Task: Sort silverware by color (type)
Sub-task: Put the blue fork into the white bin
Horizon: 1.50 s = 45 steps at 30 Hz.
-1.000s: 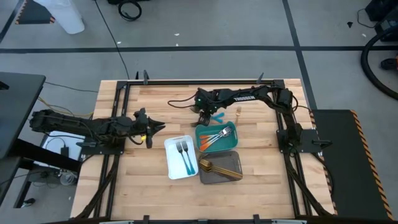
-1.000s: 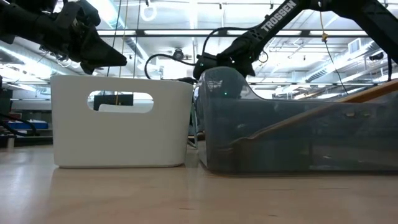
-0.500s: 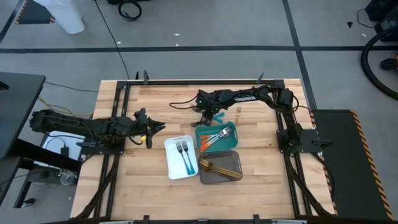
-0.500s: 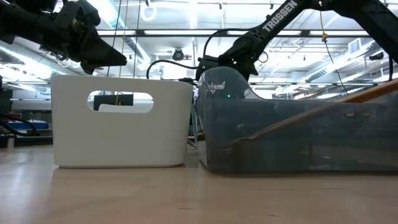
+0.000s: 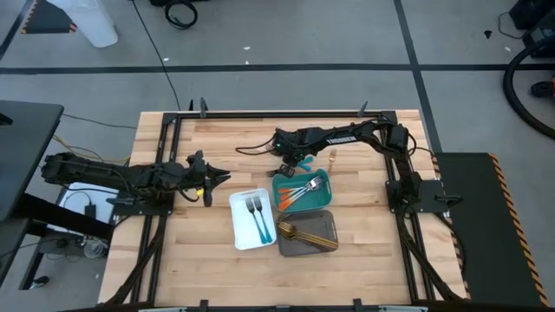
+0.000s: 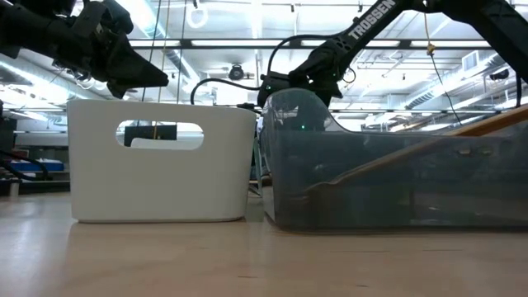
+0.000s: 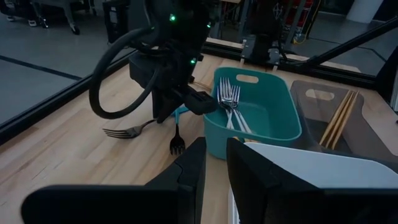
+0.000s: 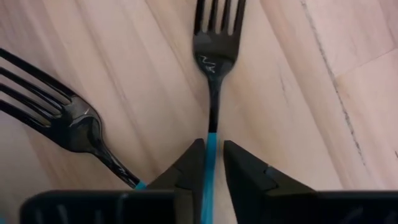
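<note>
Two forks (image 5: 257,215) in the left tray (image 5: 238,236)

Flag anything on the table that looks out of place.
Two blue-handled forks lie loose on the wood beside the teal tray, outside any tray. The right hand has its fingers around one fork's handle. Nothing looks spilled or damaged.

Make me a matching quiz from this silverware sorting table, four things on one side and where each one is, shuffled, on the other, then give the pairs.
Things
1. right gripper
2. left gripper
3. gold utensils
4. orange-handled forks

Places
A. in the grey tray
B. in the teal tray
C. hanging over bare wood beside the white tray
D. closing around the teal handle of a fork lying on the table

Pairs: 1-D, 2-C, 3-A, 4-B
</note>
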### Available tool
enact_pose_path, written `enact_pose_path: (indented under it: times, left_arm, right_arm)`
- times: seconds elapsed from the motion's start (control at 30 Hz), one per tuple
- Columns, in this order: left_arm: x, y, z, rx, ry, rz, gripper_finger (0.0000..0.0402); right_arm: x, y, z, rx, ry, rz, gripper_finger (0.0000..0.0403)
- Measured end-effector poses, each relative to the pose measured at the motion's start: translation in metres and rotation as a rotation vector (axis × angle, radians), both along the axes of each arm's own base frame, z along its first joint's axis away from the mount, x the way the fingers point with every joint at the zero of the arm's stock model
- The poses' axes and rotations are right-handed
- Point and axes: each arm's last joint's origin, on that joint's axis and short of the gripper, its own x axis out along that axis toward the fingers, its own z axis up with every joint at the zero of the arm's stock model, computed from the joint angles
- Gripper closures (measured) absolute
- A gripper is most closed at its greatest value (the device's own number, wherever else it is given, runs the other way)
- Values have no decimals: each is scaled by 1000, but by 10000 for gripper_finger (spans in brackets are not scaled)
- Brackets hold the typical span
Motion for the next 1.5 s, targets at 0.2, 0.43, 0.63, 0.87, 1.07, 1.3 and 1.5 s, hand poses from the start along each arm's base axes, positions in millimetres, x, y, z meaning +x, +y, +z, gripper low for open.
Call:
enact_pose_path:
  times: [0.2, 0.43, 0.63, 0.87, 1.07, 1.3, 1.5]
  left_arm:
    - [0, 0, 0, 0, 0, 0, 331]
    - [0, 0, 0, 0, 0, 0, 331]
    - [1, 0, 2, -7, -25, 2, 331]
    - [1, 0, 2, -12, -26, 3, 331]
    - [-1, 0, -3, -25, 25, 0, 331]
    - [-1, 0, -3, -34, 24, 2, 331]
    - [-1, 0, -3, -34, 24, 2, 331]
  right_arm:
    - [-1, 0, -1, 12, 9, -22, 389]
    - [-7, 1, 5, 16, 34, -33, 390]
    - [-12, 3, 26, 3, -2, -34, 390]
    - [-13, 6, 45, 19, -72, -56, 390]
    - [-11, 15, 49, 24, -78, -37, 390]
    - [-9, 20, 50, 23, -78, -23, 389]
    - [-9, 20, 51, 20, -77, -24, 389]
